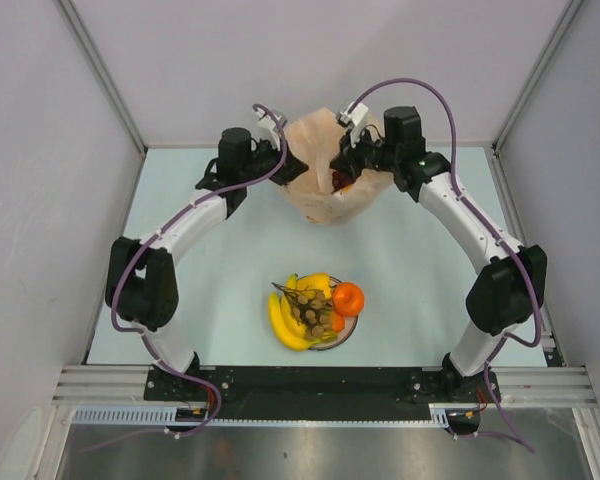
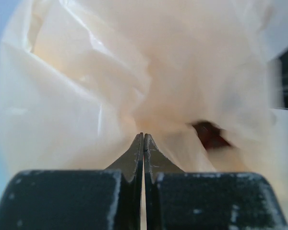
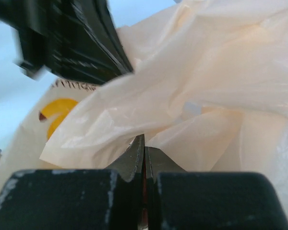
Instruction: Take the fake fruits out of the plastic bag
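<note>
Bag position: plastic bag (image 1: 330,170) sits at the far middle of the counter (image 1: 420,290), between the two end effectors and well apart from the plate.
Bag direction: bunched into a rounded lump with no clear long axis in the top view; its narrower end points toward the near edge and its broad, gathered part faces the back wall.
Bag contact with counter: cannot tell whether it rests there or hangs just above.
Bag look: thin, crinkly, see-through pale orange film with glossy folds; a yellow-orange printed arc (image 3: 57,112) with small lettering above it shows on one side.
Bag contents: a dark red shape (image 2: 209,135) shows in a gap in the film, too blurred to name.
Left end effector (image 2: 143,139): fingers pressed fully together, tips pinching the bag's left side.
Right end effector (image 3: 144,141): fingers pressed fully together, a fold of film caught at the tips on the bag's right side.
Plate (image 1: 348,335): round, near the front middle of the counter.
Fruits on plate: banana bunch (image 1: 285,325) on the left with its long axis running roughly near to far, brownish grape bunch (image 1: 312,310) lying across it, orange (image 1: 348,298) touching the grapes on the right, a yellow piece (image 1: 320,283) at the far side.
</note>
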Available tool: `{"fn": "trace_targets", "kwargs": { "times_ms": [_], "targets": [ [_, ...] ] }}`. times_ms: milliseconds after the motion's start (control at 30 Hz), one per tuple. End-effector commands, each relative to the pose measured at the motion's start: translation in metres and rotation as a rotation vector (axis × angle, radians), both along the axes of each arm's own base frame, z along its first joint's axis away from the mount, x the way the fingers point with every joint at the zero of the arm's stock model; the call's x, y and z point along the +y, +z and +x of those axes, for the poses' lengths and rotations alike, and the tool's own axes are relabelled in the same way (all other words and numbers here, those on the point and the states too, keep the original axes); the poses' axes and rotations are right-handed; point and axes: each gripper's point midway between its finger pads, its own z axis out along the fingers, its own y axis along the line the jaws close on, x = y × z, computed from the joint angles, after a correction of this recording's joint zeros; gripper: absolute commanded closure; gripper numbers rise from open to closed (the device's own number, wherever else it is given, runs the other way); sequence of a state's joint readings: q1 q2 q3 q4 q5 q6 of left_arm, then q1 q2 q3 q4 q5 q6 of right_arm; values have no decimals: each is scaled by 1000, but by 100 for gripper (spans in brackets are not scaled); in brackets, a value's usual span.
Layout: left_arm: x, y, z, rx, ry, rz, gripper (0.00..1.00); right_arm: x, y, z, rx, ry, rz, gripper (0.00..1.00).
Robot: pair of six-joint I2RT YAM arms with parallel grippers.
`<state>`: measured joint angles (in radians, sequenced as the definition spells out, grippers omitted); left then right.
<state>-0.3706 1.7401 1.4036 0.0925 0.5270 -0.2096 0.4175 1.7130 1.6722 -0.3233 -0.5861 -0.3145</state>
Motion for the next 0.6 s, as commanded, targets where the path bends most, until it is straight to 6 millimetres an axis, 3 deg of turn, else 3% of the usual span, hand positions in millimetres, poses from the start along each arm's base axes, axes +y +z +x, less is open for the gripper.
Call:
{"fn": "trace_targets", "kwargs": {
  "times_ms": [0, 33, 200, 300, 367, 400, 433, 500, 567],
  "targets": [
    [2, 16, -33, -29, -46, -15, 100, -18, -60, -3, -32, 17, -166, 100],
    [3, 2, -44, 3, -61, -17, 100, -21, -71, -5, -32, 19, -183, 100],
    [2, -19, -74, 70, -82, -35, 100, -38, -138, -13, 73, -3, -274, 98],
    [3, -27, -82, 95, -87, -46, 100, -49, -156, -18, 89, -4, -316, 97],
    [-1, -24, -87, 102, -104, -64, 100, -55, -159, -20, 99, -8, -327, 90],
    [-3, -22, -89, 98, -113, -73, 100, -56, -160, -25, 122, -7, -329, 70],
    [-6, -20, -91, 101, -117, -78, 94, -55, -153, -29, 117, 5, -317, 59],
    [-6, -20, -91, 106, -108, -80, 77, -54, -144, -41, 128, 21, -310, 21],
    [-6, -16, -92, 113, -102, -95, 69, -53, -125, -53, 103, 25, -307, 2]
  ]
}}
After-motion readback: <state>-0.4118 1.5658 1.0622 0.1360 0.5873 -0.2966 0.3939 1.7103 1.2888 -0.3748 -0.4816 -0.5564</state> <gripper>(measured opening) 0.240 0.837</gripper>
